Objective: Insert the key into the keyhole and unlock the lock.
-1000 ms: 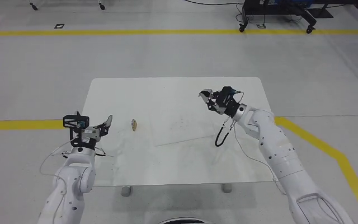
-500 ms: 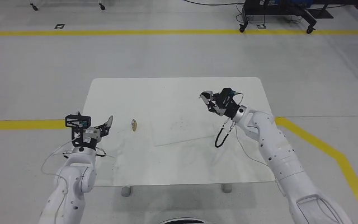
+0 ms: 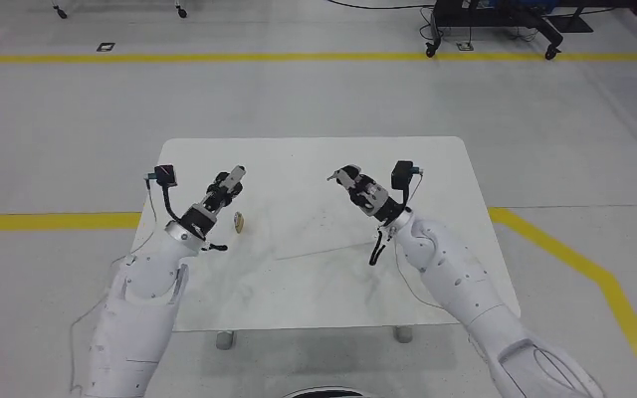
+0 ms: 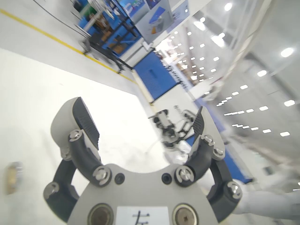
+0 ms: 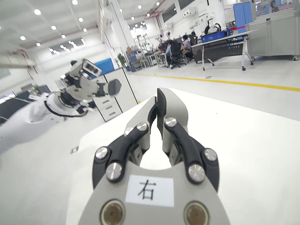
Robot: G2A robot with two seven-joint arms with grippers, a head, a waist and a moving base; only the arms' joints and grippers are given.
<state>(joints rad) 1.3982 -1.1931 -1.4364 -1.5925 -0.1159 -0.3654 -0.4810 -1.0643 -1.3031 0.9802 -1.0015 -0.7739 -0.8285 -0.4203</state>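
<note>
A small brass-coloured lock (image 3: 239,221) lies on the white table (image 3: 309,289), left of its middle; it also appears blurred as the lock (image 4: 12,177) beside my left gripper's base. My left gripper (image 3: 232,177) hovers just beyond the lock, and the left gripper (image 4: 140,118) stands open with nothing between its ribbed pads. My right gripper (image 3: 340,176) hangs over the table's middle, facing the left one. In the right wrist view, the right gripper (image 5: 156,104) is shut, pads pressed together, and no key can be made out between them.
A black cable (image 3: 379,249) loops down from the right arm over the table. The other arm's gripper (image 5: 93,87) faces the right wrist camera. Yellow floor lines and a wheeled rack (image 3: 498,20) lie beyond the table.
My left arm has swung in from the table's left edge to above the lock. My right gripper has moved left towards the table's middle.
</note>
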